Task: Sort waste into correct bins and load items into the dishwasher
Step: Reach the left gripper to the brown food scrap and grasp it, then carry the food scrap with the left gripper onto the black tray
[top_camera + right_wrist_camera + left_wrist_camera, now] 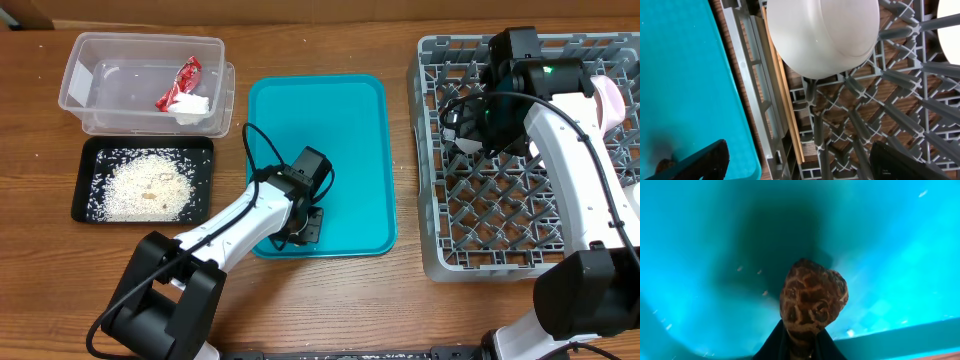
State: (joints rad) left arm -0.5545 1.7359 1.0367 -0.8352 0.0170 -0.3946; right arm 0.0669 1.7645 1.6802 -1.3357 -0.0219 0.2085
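Pinched brown lump [812, 297], teal tray [900, 245] beneath; rice [145, 188] fills black tray [84, 178].

teal tray [350, 110]: smooth glossy plastic; brown lump [812, 297]: rough, crackled; rack [432, 150] at tray's 3 o'clock: matt grey plastic; bowl [825, 35]: smooth glossy white

The left arm [225, 225] and right arm [585, 170] are white-shelled, black-jointed, black-cabled.

Wrapper [181, 84] in clear tub [80, 75], rice [148, 187] in black tray [81, 208], beside teal tray [335, 125].
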